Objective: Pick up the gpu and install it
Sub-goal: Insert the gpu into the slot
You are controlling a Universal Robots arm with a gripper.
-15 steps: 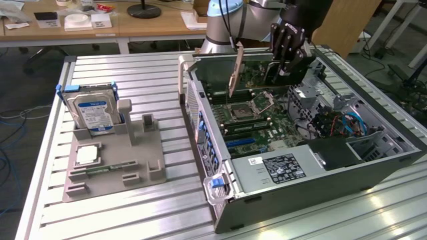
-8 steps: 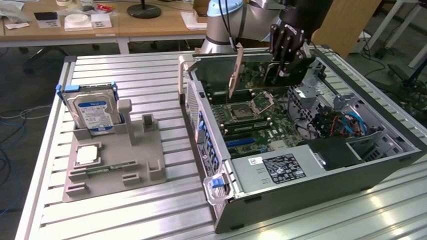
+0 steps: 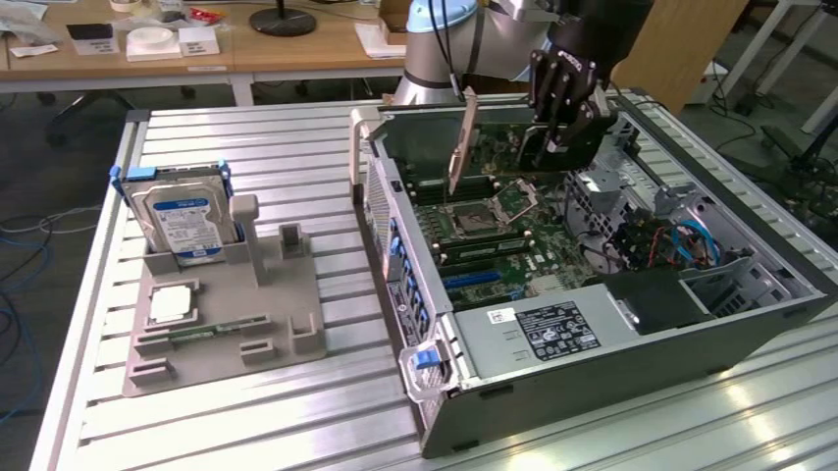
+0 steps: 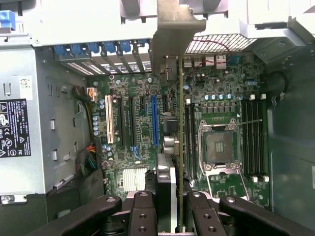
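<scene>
Plainly, in the exterior view the gripper (image 3: pixel 566 132) has its jaws closed part-way on the gpu (image 3: pixel 511 147), pinching the thin card across its two flat faces. The card hangs on edge inside the open computer case (image 3: pixel 681 324), above the CPU socket (image 3: pixel 478 209). It looks lifted off the motherboard rather than seated. Its long axis runs roughly level. The silver end bracket (image 3: pixel 460 147) leads, pointing away from the gripper toward the case's slotted rear wall.

From the wrist view the gpu (image 4: pixel 180 123) is seen edge-on as a narrow line just beside the CPU socket (image 4: pixel 219 145). It lies between the socket and the blue expansion slot (image 4: pixel 154 120). The bracket (image 4: pixel 172 29) sits at the far end, near the rear slot covers, well past the socket. The gripper (image 4: pixel 170 209) clamps the near end, one finger on each face.

The card is likely light and stiff, yet fragile, since its soldered parts and contact edge would mark easily. A squeeze on the flat faces near the top edge, as here, seems the safest hold. Any sideways push against a slot could lever it in the jaws.
</scene>
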